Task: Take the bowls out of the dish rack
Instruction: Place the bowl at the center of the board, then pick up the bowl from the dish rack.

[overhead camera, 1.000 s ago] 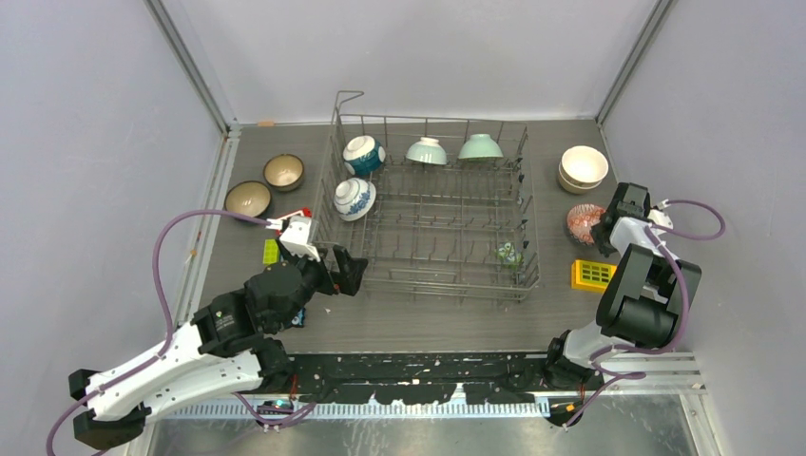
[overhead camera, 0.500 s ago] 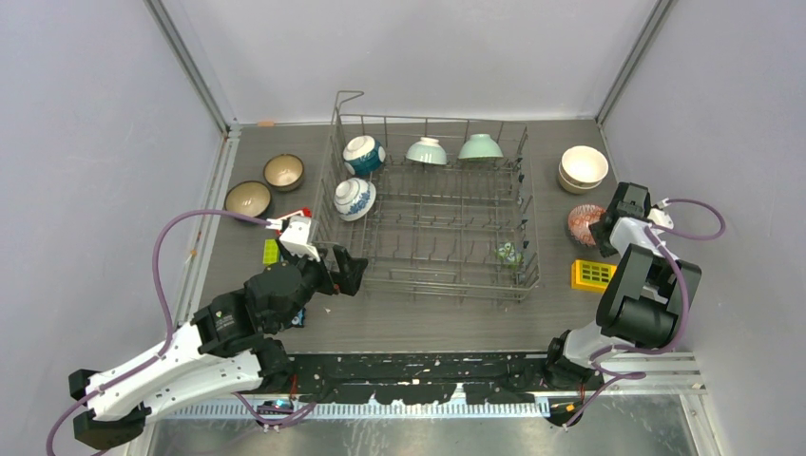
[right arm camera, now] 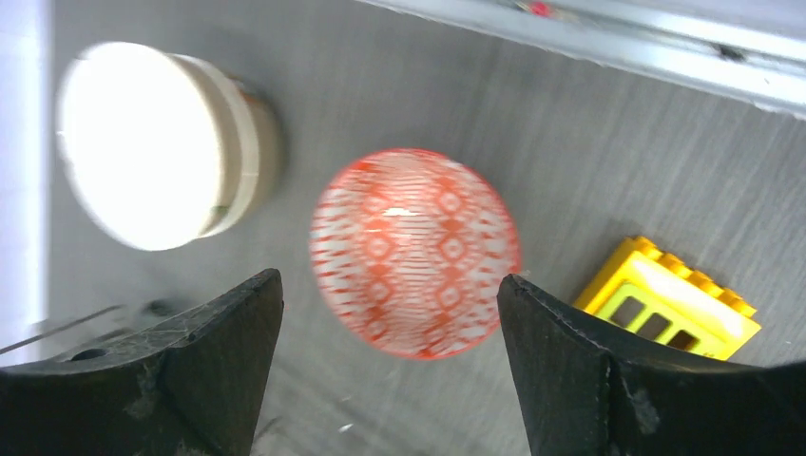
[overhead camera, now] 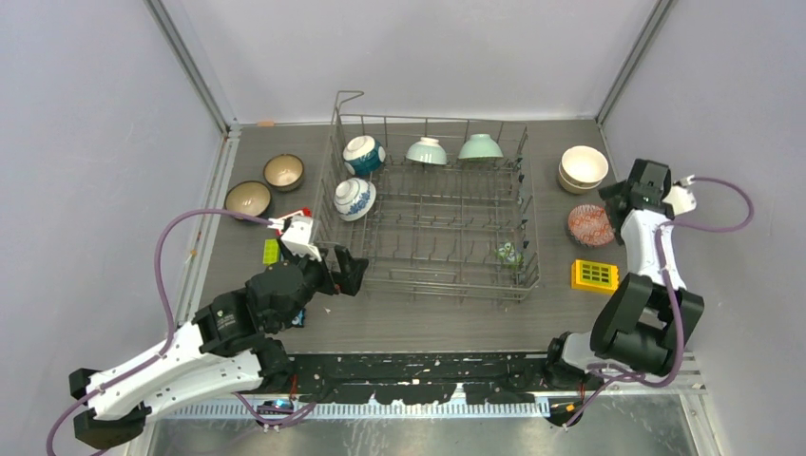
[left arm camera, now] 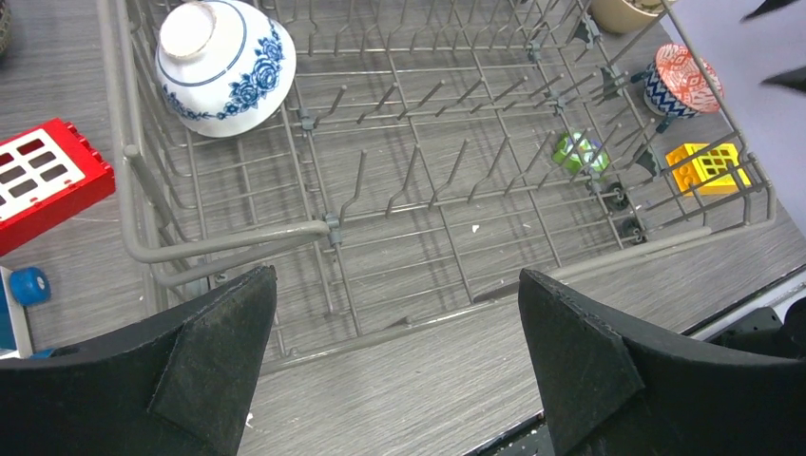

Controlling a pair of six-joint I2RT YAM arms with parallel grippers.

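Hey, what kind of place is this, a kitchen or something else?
Likely a robot lab test cell, not a real kitchen: plain panels wall in the table, robot arms are bolted to its edge, and a dish rack with bowls sits among toy blocks.

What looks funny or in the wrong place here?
A small green toy block sits among the tines at the near right corner of the dish rack. It looks odd because the rack otherwise holds only bowls.
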